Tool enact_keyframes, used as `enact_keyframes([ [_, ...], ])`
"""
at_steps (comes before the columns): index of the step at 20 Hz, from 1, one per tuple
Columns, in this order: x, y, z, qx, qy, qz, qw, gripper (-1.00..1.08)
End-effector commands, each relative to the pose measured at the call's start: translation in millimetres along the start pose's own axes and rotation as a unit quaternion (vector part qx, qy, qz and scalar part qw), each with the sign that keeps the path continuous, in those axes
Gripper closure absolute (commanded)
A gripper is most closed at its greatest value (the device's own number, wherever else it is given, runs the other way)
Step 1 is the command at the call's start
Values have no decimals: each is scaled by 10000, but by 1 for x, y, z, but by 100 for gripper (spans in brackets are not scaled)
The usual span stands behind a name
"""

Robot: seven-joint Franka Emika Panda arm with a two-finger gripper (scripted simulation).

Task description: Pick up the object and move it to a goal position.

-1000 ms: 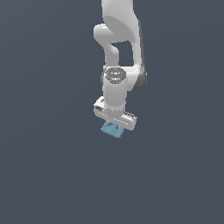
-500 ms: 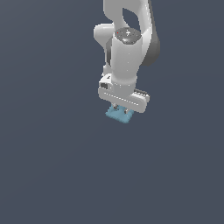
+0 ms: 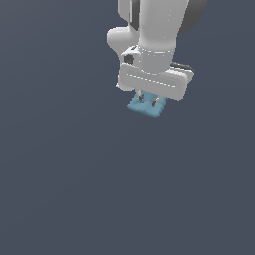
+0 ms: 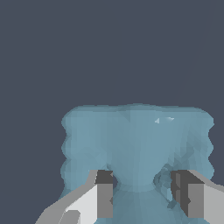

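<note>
Teal object [image 3: 145,107] flat, roughly square, clamped between fingers [image 4: 104,192].

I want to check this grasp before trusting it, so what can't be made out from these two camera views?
- Exterior view: the gripper body hides part of the teal block, so contact between the fingers and the block can't be confirmed.
- Wrist view: the block is cut off by the picture's edge, and the fingers cover part of it.
- Neither view shows any goal marker.
- Whether the block is lifted or resting on the grey surface: no shadow shows.
</note>
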State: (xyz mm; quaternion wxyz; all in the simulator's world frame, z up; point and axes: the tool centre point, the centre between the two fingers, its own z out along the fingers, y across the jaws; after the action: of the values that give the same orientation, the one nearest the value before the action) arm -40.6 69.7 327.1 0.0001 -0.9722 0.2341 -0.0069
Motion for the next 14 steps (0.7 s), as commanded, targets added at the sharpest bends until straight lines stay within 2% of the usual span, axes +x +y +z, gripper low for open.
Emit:
enact_keyframes([
  [1, -7, -5, -26, -8, -16, -3, 10000, 108],
  [7, -18, -15, -75, -14, -42, -13, 10000, 108],
  [14, -24, -23, -109, -17, -61, -21, 10000, 108],
])
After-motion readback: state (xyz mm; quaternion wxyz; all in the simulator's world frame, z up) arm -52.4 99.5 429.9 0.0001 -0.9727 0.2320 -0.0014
